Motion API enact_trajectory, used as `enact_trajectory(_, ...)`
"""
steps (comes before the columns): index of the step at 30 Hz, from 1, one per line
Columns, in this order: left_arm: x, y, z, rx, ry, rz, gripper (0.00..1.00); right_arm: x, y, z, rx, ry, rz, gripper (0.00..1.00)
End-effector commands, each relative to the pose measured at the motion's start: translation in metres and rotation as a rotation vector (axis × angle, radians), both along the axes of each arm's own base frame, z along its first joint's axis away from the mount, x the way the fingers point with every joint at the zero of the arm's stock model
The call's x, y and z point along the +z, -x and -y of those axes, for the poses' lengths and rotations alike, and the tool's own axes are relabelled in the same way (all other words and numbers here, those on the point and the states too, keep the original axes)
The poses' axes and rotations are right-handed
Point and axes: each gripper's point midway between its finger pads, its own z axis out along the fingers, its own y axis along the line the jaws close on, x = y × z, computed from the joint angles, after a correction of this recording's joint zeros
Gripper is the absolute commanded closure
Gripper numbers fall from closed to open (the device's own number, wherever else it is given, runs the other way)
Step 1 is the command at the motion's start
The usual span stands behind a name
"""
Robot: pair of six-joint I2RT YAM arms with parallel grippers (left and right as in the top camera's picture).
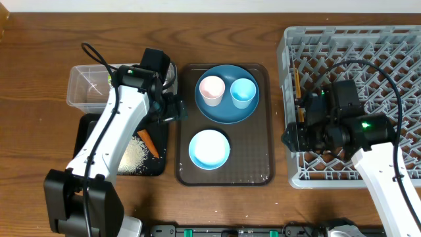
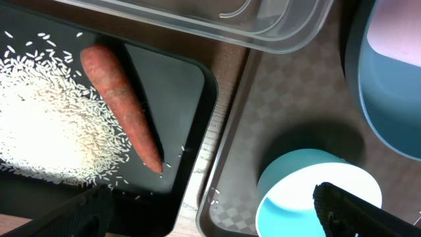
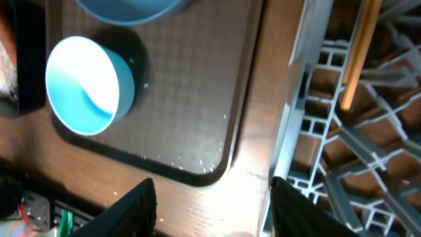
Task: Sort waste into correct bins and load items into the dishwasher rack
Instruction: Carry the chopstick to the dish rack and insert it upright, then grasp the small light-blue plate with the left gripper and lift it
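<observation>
A dark brown wooden table fills the overhead view. On it, from my left, are a clear tub with a black tub just nearer me, a brown tray in the middle, and the grey rack on my right.

The black tub holds a spread of white rice. The carrot lies slantwise at the edge of the rice, touching the grains. My left arm covers part of the clear tub, and I cannot tell what lies in it. On the tray the blue plate carries the pink cup and the light blue cup, upright and side by side. The bowl stands nearer me on the tray, apart from the plate. A few stray grains dot the tray's near edge. A wooden chopstick lies in the rack by its left wall.

My left claw hangs spread wide, gripping nothing, above the seam between black tub and tray. My right claw has its fingers parted with nothing between them, over the strip of table between tray and rack.
</observation>
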Motion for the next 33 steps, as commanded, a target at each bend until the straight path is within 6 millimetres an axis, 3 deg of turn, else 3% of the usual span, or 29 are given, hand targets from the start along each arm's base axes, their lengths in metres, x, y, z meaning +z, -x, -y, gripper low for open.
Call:
enact_trajectory(1, 0.007, -0.001, -0.002, -0.012, -0.006, 0.021, 0.01, 0.004, 0.005, -0.005, 0.021, -0.010, -0.011, 0.46)
enact_trajectory(6, 0.008, -0.009, 0.000, -0.012, 0.003, 0.057, 0.01, -0.003, 0.018, 0.005, 0.010, 0.041, -0.069, 0.48)
enact_trajectory(10, 0.005, 0.008, 0.010, -0.023, 0.067, -0.019, 0.03, -0.007, 0.024, 0.013, 0.001, 0.086, -0.094, 0.51)
enact_trajectory(12, 0.001, 0.018, 0.024, -0.042, 0.126, -0.055, 0.25, -0.007, 0.025, 0.013, 0.001, 0.087, -0.095, 0.51)
enact_trajectory(17, -0.015, 0.044, 0.046, -0.110, 0.131, -0.128, 0.56, -0.007, 0.026, 0.014, 0.001, 0.091, -0.102, 0.49)
enact_trajectory(25, -0.041, 0.086, 0.068, -0.237, 0.088, -0.225, 0.58, -0.009, 0.027, 0.015, 0.000, 0.098, -0.107, 0.46)
enact_trajectory(33, -0.067, 0.095, 0.082, -0.238, 0.093, -0.201, 0.58, -0.009, 0.027, 0.015, 0.000, 0.097, -0.106, 0.45)
